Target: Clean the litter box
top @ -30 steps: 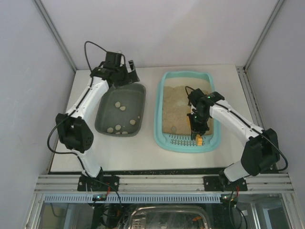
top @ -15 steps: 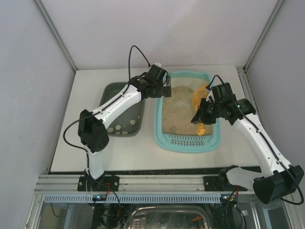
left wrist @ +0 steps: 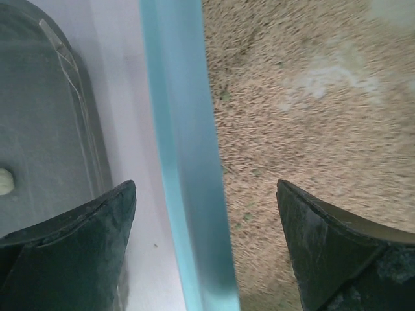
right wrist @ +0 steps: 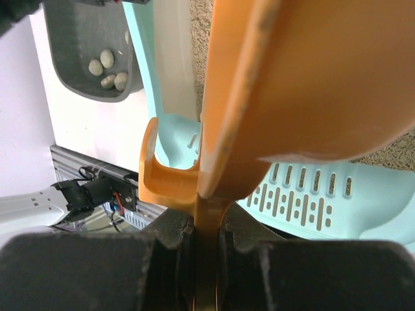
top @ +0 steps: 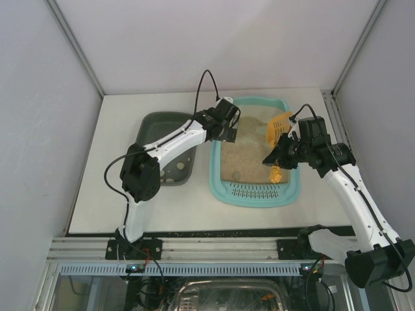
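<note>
Left gripper (left wrist: 204, 188), jaws apart, astride litter box's (left wrist: 178, 116) left rim

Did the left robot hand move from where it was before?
Yes. The left gripper swung right, from the grey tray to the left rim of the litter box.

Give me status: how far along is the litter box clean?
Done: several clumps lie in the grey tray. In hand: right gripper is shut on the orange scoop above the litter box; left gripper, open, straddles its rim. Left: at least one lump seems to sit in the litter near the grate.
</note>
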Robot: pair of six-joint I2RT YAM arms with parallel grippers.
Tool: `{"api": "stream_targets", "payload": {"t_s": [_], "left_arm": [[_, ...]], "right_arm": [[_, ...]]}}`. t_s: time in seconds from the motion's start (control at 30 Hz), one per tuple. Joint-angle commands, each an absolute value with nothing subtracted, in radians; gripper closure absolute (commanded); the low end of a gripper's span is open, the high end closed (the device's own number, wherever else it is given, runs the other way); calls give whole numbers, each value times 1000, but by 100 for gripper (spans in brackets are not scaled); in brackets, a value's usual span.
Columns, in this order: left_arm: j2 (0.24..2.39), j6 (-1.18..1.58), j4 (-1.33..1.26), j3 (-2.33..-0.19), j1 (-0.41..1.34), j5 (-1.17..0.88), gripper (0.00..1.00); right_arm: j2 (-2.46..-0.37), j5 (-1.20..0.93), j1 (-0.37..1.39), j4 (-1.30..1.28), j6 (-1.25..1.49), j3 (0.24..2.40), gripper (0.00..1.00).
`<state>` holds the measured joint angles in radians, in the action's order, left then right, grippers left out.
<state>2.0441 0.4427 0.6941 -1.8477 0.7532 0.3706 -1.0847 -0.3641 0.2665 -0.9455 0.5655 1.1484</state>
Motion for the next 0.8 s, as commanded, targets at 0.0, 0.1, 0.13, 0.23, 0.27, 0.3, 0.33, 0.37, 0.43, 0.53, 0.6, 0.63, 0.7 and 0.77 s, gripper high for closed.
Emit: {"api": "stream_targets", "payload": {"t_s": [0.0,0.1,0.13,0.23,0.27,0.3,0.33,0.37,0.43,0.53,0.6,0.63,0.7,0.77], "left_arm": [[2087,329,691,-1843,731,411,8],[2120,282,704,-1881,730,400,19],[2130,268,707,-1898,730,386,27],[2149,181,705,-1948,730,330,45],[2151,148,703,-1962,730,309,48],[2154,113,699,-1974,730,289,51],[2152,78,695,-1984,730,263,53],[2153,38,693,-1994,731,236,56],[2157,-29,694,-2019,730,184,59],[2182,-165,718,-2074,729,58,75],[2228,-275,776,-2165,726,-18,86],[2257,-324,809,-2220,724,-41,90],[2308,-402,855,-2321,713,-80,94],[2334,-488,858,-2375,708,-117,98]], "right_arm": [[-1048,-404,234,-851,587,1144,100],[-1040,-413,212,-830,591,1144,100],[-1036,-416,205,-824,594,1144,100],[-1027,-421,185,-808,599,1144,100],[-1024,-423,178,-806,600,1144,100],[-1022,-423,173,-808,599,1145,100],[-1022,-426,166,-811,597,1144,100],[-1022,-435,155,-815,595,1144,100],[-1018,-437,144,-836,587,1144,100],[-1001,-420,137,-873,579,1144,100],[-984,-417,124,-916,582,1144,100],[-970,-415,116,-940,581,1144,100],[-937,-400,104,-981,578,1144,100],[-901,-382,93,-1013,576,1144,100]]}}
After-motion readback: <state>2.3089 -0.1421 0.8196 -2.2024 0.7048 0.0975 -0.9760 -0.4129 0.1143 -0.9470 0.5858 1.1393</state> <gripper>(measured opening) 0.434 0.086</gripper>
